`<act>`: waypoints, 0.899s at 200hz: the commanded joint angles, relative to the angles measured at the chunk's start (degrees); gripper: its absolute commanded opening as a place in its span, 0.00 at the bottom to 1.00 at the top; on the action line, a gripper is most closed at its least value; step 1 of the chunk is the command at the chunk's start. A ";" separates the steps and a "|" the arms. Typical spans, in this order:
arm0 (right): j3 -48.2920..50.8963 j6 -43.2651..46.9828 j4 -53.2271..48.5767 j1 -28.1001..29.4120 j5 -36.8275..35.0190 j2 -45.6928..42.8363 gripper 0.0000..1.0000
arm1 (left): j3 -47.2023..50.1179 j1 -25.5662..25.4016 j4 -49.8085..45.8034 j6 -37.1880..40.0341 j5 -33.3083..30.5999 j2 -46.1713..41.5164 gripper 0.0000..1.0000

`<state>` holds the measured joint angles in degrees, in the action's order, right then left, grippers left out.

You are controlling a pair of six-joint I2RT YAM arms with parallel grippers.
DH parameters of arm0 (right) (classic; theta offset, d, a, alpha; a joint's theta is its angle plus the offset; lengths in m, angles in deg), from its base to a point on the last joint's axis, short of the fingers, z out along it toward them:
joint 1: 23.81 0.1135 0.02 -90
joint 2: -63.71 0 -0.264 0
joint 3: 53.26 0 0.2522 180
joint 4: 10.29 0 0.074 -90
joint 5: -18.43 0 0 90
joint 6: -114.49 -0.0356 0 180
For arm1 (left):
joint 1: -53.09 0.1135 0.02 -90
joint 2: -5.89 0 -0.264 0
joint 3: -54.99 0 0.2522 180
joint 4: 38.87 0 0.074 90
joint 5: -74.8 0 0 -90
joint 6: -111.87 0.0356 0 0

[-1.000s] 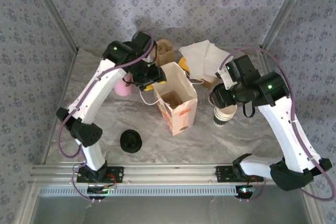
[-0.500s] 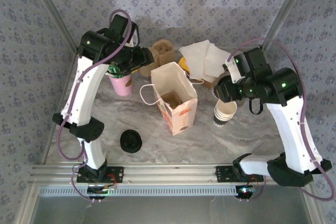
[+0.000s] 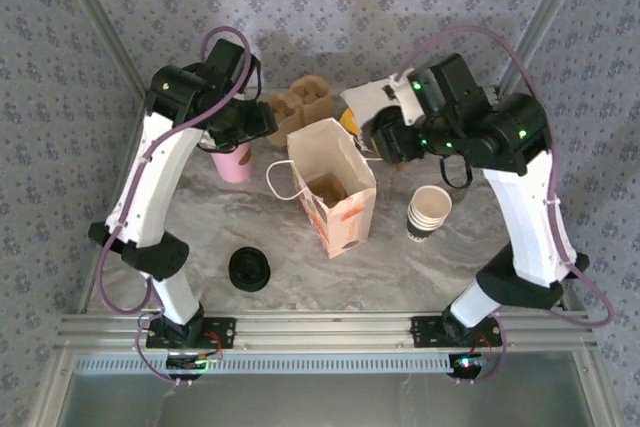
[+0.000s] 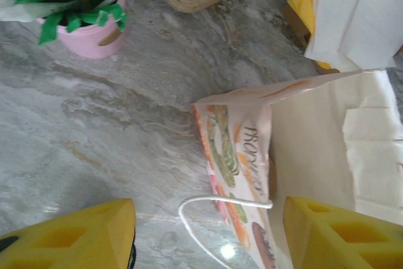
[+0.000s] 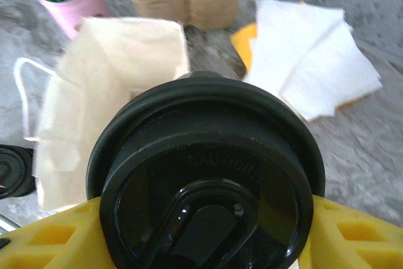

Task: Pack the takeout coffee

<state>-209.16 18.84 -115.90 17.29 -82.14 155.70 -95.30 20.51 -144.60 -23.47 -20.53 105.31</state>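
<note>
The takeout coffee point(image 5: 204, 187), its round black lid facing the camera, sits between the yellow fingers point(image 5: 352, 237) of my right gripper point(image 5: 204, 240), which is shut on it. In the top view that gripper point(image 3: 385, 144) hangs just right of the open paper bag's point(image 3: 335, 192) mouth. The bag point(image 5: 107, 111) stands upright below and left of the cup. My left gripper point(image 4: 208, 237) is open above the bag's left wall point(image 4: 236, 155) and white string handle point(image 4: 214, 203), touching neither. In the top view it point(image 3: 252, 127) hovers left of the bag.
A stack of lidless paper cups point(image 3: 430, 212) stands right of the bag, and a stack of black lids point(image 3: 249, 269) sits at front left. A pink cup of green sticks point(image 3: 232, 160), a cardboard carrier point(image 3: 305, 97) and white napkins point(image 3: 385, 107) line the back.
My right arm has swung left from above the cup stack to the bag's right side, carrying the lidded cup. My left arm has drawn back left from the bag's rim.
</note>
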 commanded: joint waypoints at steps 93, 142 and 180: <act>-4.58 -7.46 -8.69 13.06 -3.98 9.67 0.63 | 23.57 5.06 7.77 1.40 -4.50 -19.43 0.64; -1.29 -9.88 -9.68 12.78 -3.42 12.03 0.64 | 29.92 5.68 11.04 3.36 -3.91 -22.37 0.65; 0.32 -12.83 -11.42 11.36 0.29 14.71 0.63 | 33.55 5.75 12.98 4.56 -3.95 -24.14 0.65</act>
<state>-210.50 9.66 -115.88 29.77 -84.22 169.01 -63.56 25.78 -133.97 -20.78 -24.02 83.67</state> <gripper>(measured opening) 0.636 0.650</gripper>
